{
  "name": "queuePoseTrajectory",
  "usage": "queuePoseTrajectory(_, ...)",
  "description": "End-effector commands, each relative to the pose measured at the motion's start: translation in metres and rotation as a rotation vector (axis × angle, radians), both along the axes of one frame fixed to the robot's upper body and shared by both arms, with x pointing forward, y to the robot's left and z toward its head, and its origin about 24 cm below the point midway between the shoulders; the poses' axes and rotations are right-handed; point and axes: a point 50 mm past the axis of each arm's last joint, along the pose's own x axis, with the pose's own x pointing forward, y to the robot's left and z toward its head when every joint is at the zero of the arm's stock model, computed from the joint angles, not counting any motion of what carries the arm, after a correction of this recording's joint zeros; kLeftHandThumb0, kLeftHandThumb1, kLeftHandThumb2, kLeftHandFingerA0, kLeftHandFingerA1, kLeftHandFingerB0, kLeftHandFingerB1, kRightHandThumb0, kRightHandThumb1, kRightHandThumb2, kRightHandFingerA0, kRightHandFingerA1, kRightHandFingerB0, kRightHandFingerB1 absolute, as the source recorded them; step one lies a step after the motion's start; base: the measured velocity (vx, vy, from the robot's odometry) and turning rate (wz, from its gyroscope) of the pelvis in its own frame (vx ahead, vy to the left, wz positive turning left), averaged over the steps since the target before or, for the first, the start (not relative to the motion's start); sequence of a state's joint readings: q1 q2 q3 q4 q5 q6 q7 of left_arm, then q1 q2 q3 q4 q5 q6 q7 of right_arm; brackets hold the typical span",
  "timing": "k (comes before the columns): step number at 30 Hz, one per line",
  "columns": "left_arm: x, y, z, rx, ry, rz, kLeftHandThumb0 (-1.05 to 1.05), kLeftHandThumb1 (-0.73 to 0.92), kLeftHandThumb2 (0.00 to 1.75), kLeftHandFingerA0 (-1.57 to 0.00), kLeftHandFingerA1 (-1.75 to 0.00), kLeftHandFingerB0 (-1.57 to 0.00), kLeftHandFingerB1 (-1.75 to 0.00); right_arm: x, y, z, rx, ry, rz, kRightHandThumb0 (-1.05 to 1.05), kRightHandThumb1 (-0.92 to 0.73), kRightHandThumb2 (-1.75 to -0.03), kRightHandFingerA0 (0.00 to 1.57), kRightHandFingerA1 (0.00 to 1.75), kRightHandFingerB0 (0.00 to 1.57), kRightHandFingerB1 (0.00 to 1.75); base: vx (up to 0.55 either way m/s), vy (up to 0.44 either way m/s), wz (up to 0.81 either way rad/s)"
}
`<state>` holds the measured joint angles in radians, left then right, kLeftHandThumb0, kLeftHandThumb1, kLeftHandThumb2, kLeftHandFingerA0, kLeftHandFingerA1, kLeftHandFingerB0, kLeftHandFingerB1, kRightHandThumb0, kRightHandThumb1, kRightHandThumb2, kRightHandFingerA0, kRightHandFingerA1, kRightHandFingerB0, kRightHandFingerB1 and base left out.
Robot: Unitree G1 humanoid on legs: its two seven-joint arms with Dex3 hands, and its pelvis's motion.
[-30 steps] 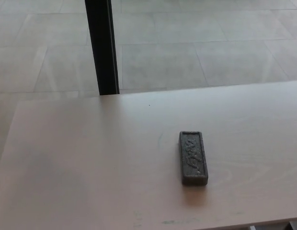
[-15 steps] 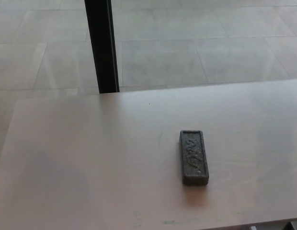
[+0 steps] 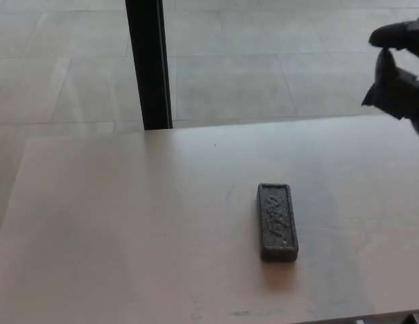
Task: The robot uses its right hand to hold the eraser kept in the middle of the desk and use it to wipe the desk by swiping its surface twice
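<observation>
The eraser (image 3: 277, 222) lies flat on the table (image 3: 115, 223), near the front edge, untouched. Further back, the right hand (image 3: 399, 74) hovers empty, fingers apart. It should descend squarely, pinching the eraser's long sides.

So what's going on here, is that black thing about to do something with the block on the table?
That black shape at the upper right is the robot's right hand, up in the air over the desk and holding nothing. The dark eraser lies flat on the pale desk, untouched, well apart from the hand. No wiping has begun. The left hand is out of sight. Behind the desk stands a black post on a tiled floor.
</observation>
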<state>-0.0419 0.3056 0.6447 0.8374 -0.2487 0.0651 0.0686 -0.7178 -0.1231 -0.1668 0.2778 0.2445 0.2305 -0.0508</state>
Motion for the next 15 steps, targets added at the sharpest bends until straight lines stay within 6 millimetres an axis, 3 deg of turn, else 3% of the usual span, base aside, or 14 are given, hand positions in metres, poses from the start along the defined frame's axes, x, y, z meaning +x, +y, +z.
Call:
queuePoseTrajectory(1, -0.001, 0.005, 0.006, 0.023, -0.014, 0.014, -0.68, 0.78, 0.66, -0.33, -0.86, -0.32, -0.7, 0.001, 0.028, -0.042, -0.095, 0.103, 0.112, -0.14, -0.48, -1.27, 1.03, 1.75, 0.83, 1.62, 0.0, 0.0, 0.0)
queuePoseTrajectory(3, -0.003, 0.005, 0.006, 0.027, -0.008, 0.016, -0.68, 0.78, 0.66, -0.33, -0.86, -0.32, -0.7, 0.0, 0.032, -0.047, -0.102, 0.105, 0.125, -0.14, -0.48, -1.27, 1.03, 1.75, 0.83, 1.62, 0.0, 0.0, 0.0)
queuePoseTrajectory(4, -0.003, 0.006, 0.005, 0.021, -0.013, 0.007, -0.64, 0.57, 1.05, -0.41, -0.77, -0.32, -0.67, 0.0, 0.04, -0.054, -0.114, 0.127, 0.142, -0.16, -0.52, -1.25, 1.02, 1.75, 0.82, 1.6, 0.0, 0.0, 0.0)
queuePoseTrajectory(5, -0.004, 0.006, 0.005, 0.022, -0.003, 0.008, -0.68, 0.8, 0.64, -0.31, -0.84, -0.32, -0.68, 0.0, 0.042, -0.057, -0.127, 0.141, 0.146, -0.16, -0.5, -1.28, 1.01, 1.75, 0.81, 1.6, 0.0, 0.0, 0.0)
queuePoseTrajectory(7, -0.004, 0.006, 0.005, 0.028, -0.009, 0.001, -0.67, 0.8, 0.64, -0.33, -0.86, -0.33, -0.69, 0.0, 0.048, -0.061, -0.152, 0.158, 0.156, -0.17, -0.52, -1.2, 1.0, 1.75, 0.8, 1.59, 0.0, 0.0, 0.0)
queuePoseTrajectory(8, -0.003, 0.007, 0.006, 0.018, -0.016, 0.012, -0.64, 0.58, 1.06, -0.41, -0.77, -0.32, -0.66, 0.001, 0.053, -0.064, -0.156, 0.168, 0.166, -0.17, -0.53, -1.19, 0.97, 1.75, 0.78, 1.6, 0.0, 0.0, 0.0)
queuePoseTrajectory(13, -0.002, 0.006, 0.006, 0.018, -0.015, 0.004, -0.66, 0.58, 1.06, -0.41, -0.77, -0.31, -0.67, 0.0, 0.066, -0.075, -0.175, 0.195, 0.205, -0.18, -0.47, -1.3, 1.0, 1.75, 0.8, 1.62, 0.0, 0.0, 0.0)
queuePoseTrajectory(14, -0.002, 0.006, 0.005, 0.023, -0.001, 0.005, -0.68, 0.81, 0.64, -0.31, -0.87, -0.29, -0.7, 0.0, 0.069, -0.078, -0.17, 0.2, 0.208, -0.18, -0.45, -1.31, 0.99, 1.75, 0.8, 1.62, 0.0, 0.0, 0.0)
queuePoseTrajectory(15, -0.002, 0.006, 0.005, 0.023, 0.0, 0.005, -0.68, 0.81, 0.64, -0.31, -0.87, -0.29, -0.7, 0.0, 0.069, -0.078, -0.169, 0.2, 0.208, -0.18, -0.45, -1.31, 0.99, 1.75, 0.8, 1.62, 0.0, 0.0, 0.0)
